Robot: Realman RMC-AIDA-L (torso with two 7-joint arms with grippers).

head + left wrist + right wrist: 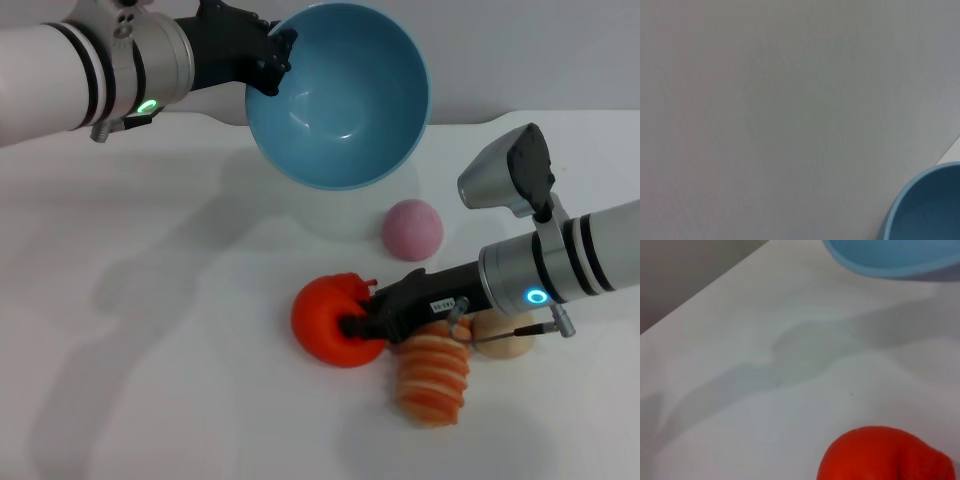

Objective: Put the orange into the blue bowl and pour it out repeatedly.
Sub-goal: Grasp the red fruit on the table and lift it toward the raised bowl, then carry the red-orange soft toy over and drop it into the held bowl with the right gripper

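The red-orange round orange (330,318) lies on the white table near the middle front; it also shows in the right wrist view (887,455). My right gripper (362,322) is closing on the orange's right side, pressing into it. The light blue bowl (340,95) is held in the air at the back, tilted with its empty opening facing forward. My left gripper (272,62) is shut on the bowl's left rim. The bowl's edge shows in the left wrist view (927,207) and in the right wrist view (890,257).
A pink ball (412,229) lies behind the orange to the right. An orange-and-cream striped loaf (434,372) and a tan ball (505,338) lie under my right arm. The white table (150,350) stretches bare to the left.
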